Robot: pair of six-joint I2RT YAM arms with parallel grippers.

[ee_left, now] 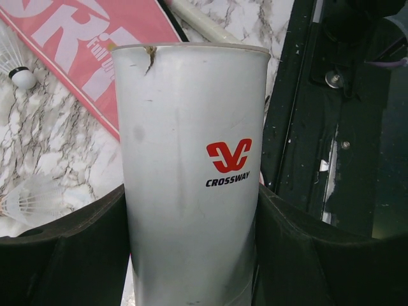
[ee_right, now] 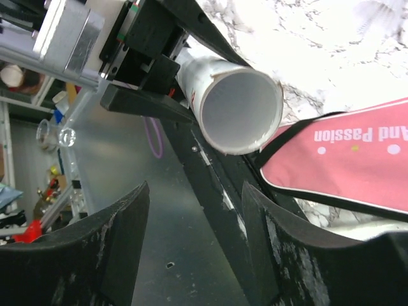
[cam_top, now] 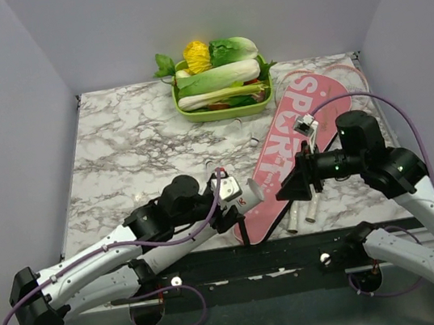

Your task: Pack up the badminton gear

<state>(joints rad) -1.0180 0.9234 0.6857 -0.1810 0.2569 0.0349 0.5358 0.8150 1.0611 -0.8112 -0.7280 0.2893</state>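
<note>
My left gripper (cam_top: pixel 238 192) is shut on the long white tube (cam_top: pixel 248 194) and holds it tilted above the table's near edge. In the left wrist view the tube (ee_left: pixel 191 159), marked CROSSWAY, fills the space between the fingers. Its open end (ee_right: pixel 239 108) faces my right gripper (ee_right: pixel 194 255), which is open, empty and apart from it. The pink cover bag (cam_top: pixel 296 146) lies slanted on the table between both arms, also seen from the right wrist (ee_right: pixel 350 159). Two pale racket handles (cam_top: pixel 302 215) stick out at its near end.
A green tray of vegetables (cam_top: pixel 226 110) stands at the back centre. Two white shuttlecocks (ee_left: pixel 19 67) (ee_left: pixel 32 201) lie on the marble beside the bag. A black rail (cam_top: pixel 295 250) runs along the table's near edge under the tube.
</note>
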